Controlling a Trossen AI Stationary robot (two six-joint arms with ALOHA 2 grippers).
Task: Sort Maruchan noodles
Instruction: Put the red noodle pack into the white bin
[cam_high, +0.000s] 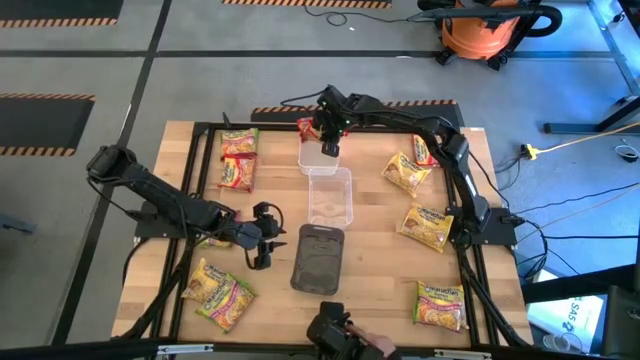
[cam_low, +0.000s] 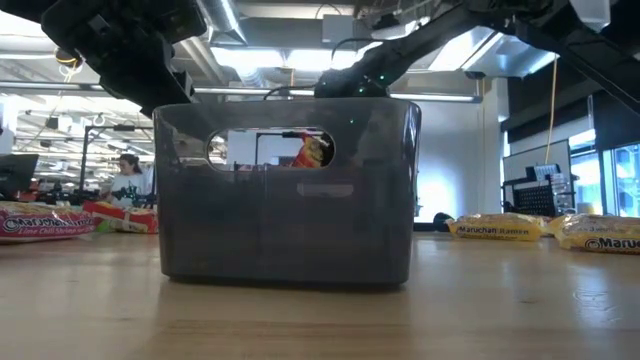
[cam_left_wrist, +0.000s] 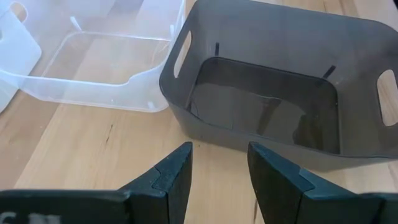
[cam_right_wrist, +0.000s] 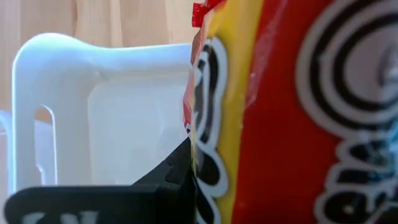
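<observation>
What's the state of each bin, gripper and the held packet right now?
Dark bin: upright, empty.
Clear bin: upright, empty.
White bin: upright, nothing seen inside.
Left gripper: open, empty, beside the dark bin.
Right gripper: shut on a red packet, above the white bin.
Other packets: lying loose on the table, unsorted.

Pale wood table (cam_high: 380, 250); smoky translucent plastic bin (cam_left_wrist: 273, 93); glossy crinkly packet (cam_right_wrist: 298, 112).

Dark jointed arms, black wedge-shaped fingers (cam_left_wrist: 176, 180)
</observation>
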